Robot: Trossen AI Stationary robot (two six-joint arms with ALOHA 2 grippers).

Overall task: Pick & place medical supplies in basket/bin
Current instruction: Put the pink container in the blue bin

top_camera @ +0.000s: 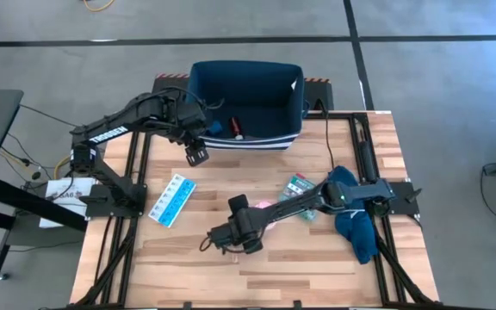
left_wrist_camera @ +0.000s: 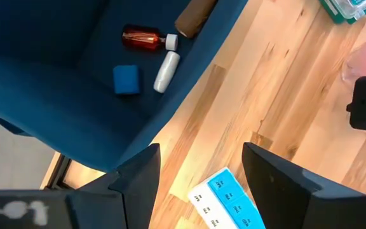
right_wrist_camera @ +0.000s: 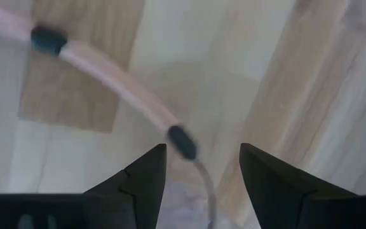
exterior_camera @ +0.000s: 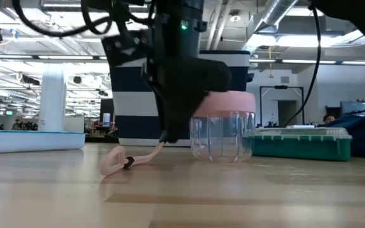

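My right gripper [top_camera: 220,236] is open and low over the table's near middle, its fingers on either side of a thin pink cord [right_wrist_camera: 116,79] with dark beads that lies on the wood [exterior_camera: 124,162]. Just behind it stands the pink-topped clear round item [exterior_camera: 224,130]. The green first-aid box [top_camera: 298,185] and the light-blue pill organiser [top_camera: 172,200] lie flat on the table. My left gripper [left_wrist_camera: 199,165] is open and hovers by the navy bin's [top_camera: 246,138] near-left corner. Inside the bin lie the red-white bottle [left_wrist_camera: 143,38], blue cube [left_wrist_camera: 126,79], brown bar [left_wrist_camera: 194,16] and a white tube [left_wrist_camera: 166,71].
A long dark-blue cloth [top_camera: 356,215] lies heaped at the table's right side under the right arm. The bin stands at the far edge. Bare wood shows along the near edge and between the pill organiser and the right gripper.
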